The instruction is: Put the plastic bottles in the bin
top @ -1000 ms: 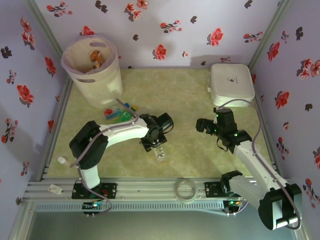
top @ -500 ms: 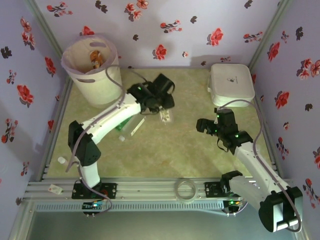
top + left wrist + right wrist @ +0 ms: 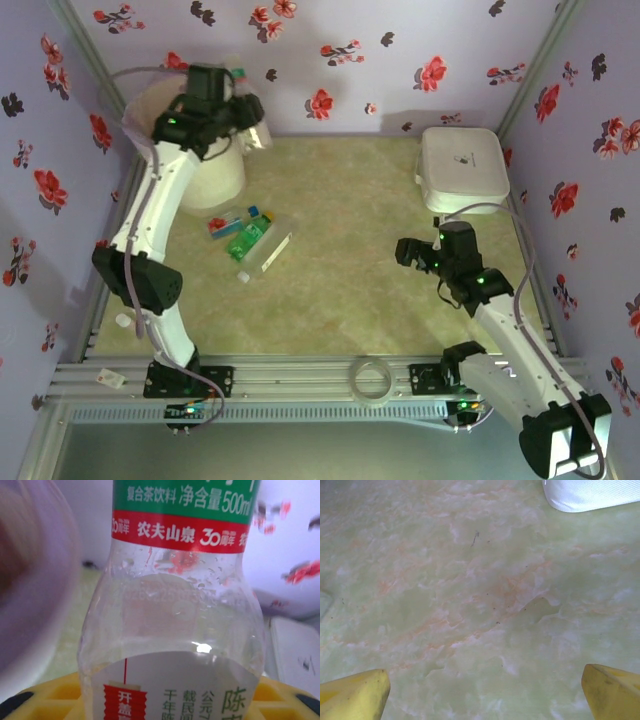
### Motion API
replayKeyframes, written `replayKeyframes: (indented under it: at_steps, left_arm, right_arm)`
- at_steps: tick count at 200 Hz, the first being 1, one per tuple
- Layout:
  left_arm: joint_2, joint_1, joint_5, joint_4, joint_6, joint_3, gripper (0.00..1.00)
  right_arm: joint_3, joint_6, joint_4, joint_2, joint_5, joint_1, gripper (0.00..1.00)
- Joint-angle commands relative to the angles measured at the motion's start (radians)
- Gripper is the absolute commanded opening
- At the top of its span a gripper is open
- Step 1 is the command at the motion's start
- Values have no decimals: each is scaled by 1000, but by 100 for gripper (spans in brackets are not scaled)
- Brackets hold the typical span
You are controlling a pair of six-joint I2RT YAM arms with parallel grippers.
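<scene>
The left jaws are clamped on a clear bottle (image 3: 172, 620) with a green-and-red label, held up at the right side of the bin (image 3: 215, 175). In the top view it looks to hang at the rim's edge rather than squarely over the opening, so a release here could bounce it off the rim and back onto the counter (image 3: 350, 290). The thin, slick plastic could also slip in the grip. The right jaws stand wide apart, low over bare counter, near the white lidded box (image 3: 462, 165). A few more bottles (image 3: 245, 238) lie clustered on the counter just this side of the bin. Versus a second ago — the left arm (image 3: 150, 210) was folded low at mid-counter with the bottle at its jaws, now it's stretched to the bin; the right arm has barely shifted; the orange-brown bottle seen inside the bin is now hidden behind the left arm.
</scene>
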Motion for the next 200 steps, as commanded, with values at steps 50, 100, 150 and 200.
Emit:
replayKeyframes:
  at_steps: [50, 100, 150, 200]
  left_arm:
    - [-33, 239, 93, 162, 149, 94, 36]
    - [117, 322, 116, -33, 254, 276, 36]
    - [212, 325, 127, -165, 426, 331, 36]
    - [247, 335, 132, -263, 494, 326, 36]
  right_arm:
    - [-18, -1, -27, -24, 22, -5, 99]
    - [-13, -4, -27, -21, 25, -4, 99]
    - [-14, -8, -29, -19, 31, -5, 99]
    - [-22, -14, -27, -18, 41, -4, 99]
